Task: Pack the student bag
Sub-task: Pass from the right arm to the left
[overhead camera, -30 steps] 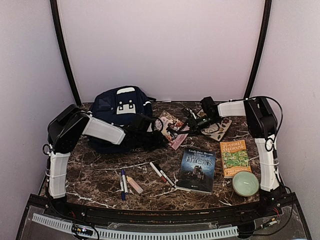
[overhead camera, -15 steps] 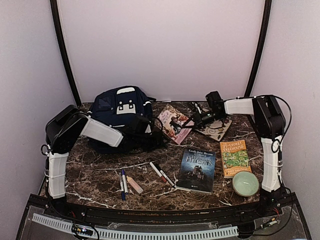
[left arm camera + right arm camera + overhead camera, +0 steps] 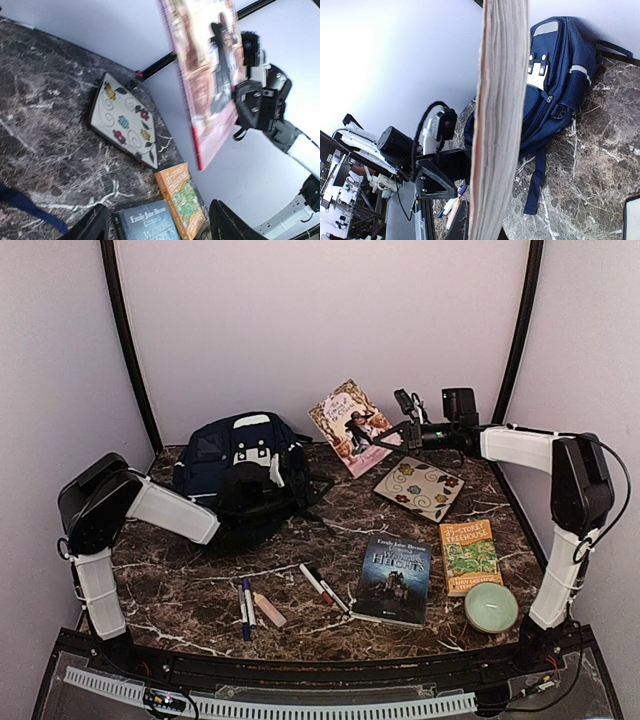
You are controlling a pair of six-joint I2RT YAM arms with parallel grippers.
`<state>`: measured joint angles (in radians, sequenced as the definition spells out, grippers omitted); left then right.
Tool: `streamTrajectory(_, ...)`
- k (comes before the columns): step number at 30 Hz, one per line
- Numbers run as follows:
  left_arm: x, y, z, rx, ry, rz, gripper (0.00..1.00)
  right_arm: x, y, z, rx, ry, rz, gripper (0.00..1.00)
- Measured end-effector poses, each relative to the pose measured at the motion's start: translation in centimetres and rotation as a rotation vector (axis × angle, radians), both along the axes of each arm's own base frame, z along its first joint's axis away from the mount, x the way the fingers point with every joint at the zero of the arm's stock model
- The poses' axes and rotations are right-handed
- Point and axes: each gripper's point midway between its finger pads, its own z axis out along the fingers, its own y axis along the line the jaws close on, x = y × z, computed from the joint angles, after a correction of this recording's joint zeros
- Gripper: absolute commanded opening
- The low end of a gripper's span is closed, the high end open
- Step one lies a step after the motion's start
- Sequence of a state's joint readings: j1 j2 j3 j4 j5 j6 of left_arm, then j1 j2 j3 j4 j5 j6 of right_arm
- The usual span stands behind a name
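While aloft above the dark marble table (image 3: 200,580), right gripper (image 3: 385,430): grips pink illustrated paperback book (image 3: 345,420).
Navy-blue fabric backpack (image 3: 235,465): rests back-left on table.
Left gripper (image 3: 160,205): gapes wide by backpack.

The student bag (image 3: 215,450) is navy with white trim, the book (image 3: 340,418) pink.

The fixed camera looks down from above and behind my bases over the whole marble table (image 3: 200,580). My left wrist camera sits low, facing right towards the raised pink book (image 3: 205,75). My right wrist camera looks left, hard against that book's page edge, towards the backpack (image 3: 555,85). All three show the book.
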<state>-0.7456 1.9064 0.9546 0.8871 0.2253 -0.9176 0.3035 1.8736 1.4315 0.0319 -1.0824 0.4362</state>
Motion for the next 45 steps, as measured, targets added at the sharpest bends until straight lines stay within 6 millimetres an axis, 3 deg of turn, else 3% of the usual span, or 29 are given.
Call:
streamTrajectory(7, 0.3, -1.9, 5.4, -0.147, -0.127, -0.049, 0.71, -0.8, 0.1, -1.0, 0.076, 0.112, 0.003, 0.00)
streamTrajectory(13, 1.5, -4.2, 5.7, -0.184, -0.126, -0.075, 0.68, -1.6, 0.4, -0.3, 0.141, 0.132, 0.034, 0.00)
streamTrajectory(18, 1.5, -5.8, 4.8, -0.197, -0.098, -0.109, 0.41, -2.7, 1.1, -0.4, 0.162, 0.145, 0.067, 0.00)
streamTrajectory(23, 0.8, -6.1, 5.4, -0.225, -0.108, -0.156, 0.01, -2.9, 1.9, -1.3, 0.154, 0.155, 0.082, 0.00)
streamTrajectory(31, -0.4, -4.8, 5.4, -0.190, -0.087, -0.131, 0.00, -3.4, 2.3, -2.2, 0.142, 0.188, 0.096, 0.01)
streamTrajectory(39, -1.9, -3.4, 5.3, -0.068, -0.092, -0.112, 0.00, -5.0, 3.1, -2.7, 0.128, 0.202, 0.163, 0.11)
streamTrajectory(45, -1.6, -2.0, 3.5, 0.011, -0.069, -0.077, 0.00, -4.0, 1.5, -3.6, 0.111, 0.214, 0.130, 0.17)
